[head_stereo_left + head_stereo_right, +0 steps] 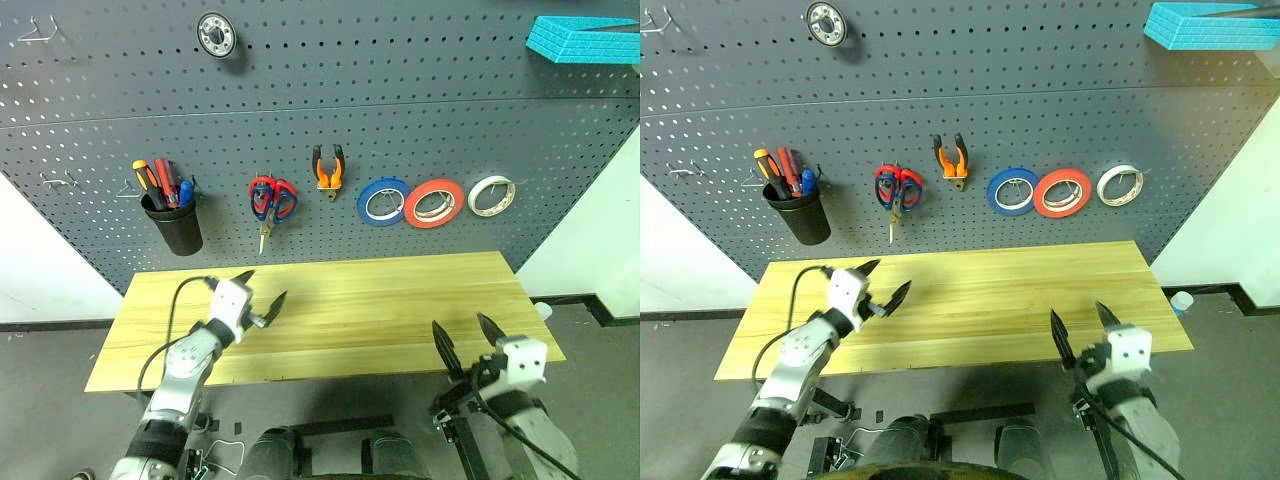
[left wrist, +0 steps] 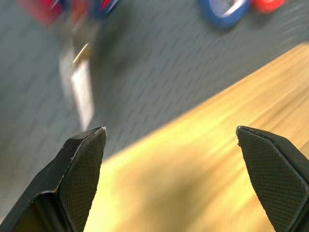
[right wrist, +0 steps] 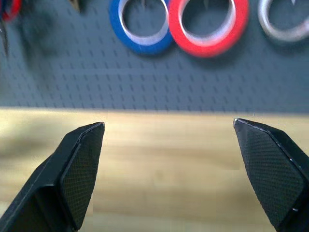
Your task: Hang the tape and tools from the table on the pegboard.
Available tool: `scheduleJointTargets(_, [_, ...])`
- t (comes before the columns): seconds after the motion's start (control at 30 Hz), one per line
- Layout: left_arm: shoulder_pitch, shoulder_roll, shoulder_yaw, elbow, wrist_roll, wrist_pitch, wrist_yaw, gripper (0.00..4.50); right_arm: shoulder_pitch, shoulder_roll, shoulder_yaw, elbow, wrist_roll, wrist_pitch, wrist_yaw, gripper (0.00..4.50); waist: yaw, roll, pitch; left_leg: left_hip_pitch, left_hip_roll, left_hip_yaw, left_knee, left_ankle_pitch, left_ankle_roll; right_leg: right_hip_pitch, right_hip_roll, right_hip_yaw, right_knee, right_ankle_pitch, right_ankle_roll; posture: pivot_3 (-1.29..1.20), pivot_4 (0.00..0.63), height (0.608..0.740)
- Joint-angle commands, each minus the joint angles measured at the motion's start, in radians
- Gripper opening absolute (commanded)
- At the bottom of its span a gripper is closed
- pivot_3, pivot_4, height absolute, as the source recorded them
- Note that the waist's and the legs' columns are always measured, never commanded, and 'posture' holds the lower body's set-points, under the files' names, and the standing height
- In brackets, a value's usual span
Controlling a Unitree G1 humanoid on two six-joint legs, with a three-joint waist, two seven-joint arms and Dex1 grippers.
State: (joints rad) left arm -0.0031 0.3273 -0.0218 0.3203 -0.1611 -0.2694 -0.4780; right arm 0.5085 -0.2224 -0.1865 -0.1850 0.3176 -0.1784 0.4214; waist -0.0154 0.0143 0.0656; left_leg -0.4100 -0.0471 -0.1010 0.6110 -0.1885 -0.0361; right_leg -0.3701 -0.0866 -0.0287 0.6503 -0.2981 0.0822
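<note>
Left gripper (image 1: 262, 288) spread wide over the tabletop (image 1: 380, 300), holding nothing, head views show a black cup (image 1: 178, 225), scissors (image 1: 270, 200), pliers (image 1: 328, 168) on the pegboard (image 1: 400, 100), red tape (image 3: 208, 24) hanging beside a blue roll (image 3: 141, 26), right gripper (image 1: 466, 335) wide, empty.

Pliers (image 1: 328, 167) hang left of the tape (image 1: 433, 203) (pegboard (image 1: 420, 120) behind table (image 1: 400, 310)).
</note>
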Motion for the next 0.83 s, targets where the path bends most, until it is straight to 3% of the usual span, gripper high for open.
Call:
scheduleJointTargets(0.03, [0.048, -0.001, -0.002, 0.007, -0.028, 0.017, -0.067, 4.49, -0.041, 0.009, -0.033, 0.08, 0.036, -0.034, 0.025, 4.5, 0.004, 0.0, -0.002, 0.0, 0.0, 0.0, 0.0, -0.001, -0.001, 0.0, 0.0, 0.0, 0.0, 0.0, -0.001, -0.01, 0.0, 0.703])
scheduleJointTargets(0.37, [0.135, -0.024, -0.002, -0.1, -0.087, 0.099, -0.178, 4.49, -0.151, 0.045, -0.009, 0.231, 0.015, -0.057, 0.041, 4.5, 0.004, 0.004, -0.011, -0.004, 0.003, 0.0, 0.002, -0.002, -0.002, 0.004, -0.002, -0.003, -0.002, -0.002, 0.002, 0.04, 0.0, 0.703])
scheduleJointTargets(0.83, [0.161, -0.058, -0.024, -0.181, -0.096, 0.167, -0.217, 4.49, -0.156, 0.048, 0.011, 0.161, 0.019, -0.034, 0.032, 4.5, 0.029, 0.007, -0.015, 0.0, 0.002, 0.006, 0.001, -0.004, -0.001, 0.001, -0.003, 0.0, 0.0, -0.006, 0.002, 0.01, 0.0, 0.703])
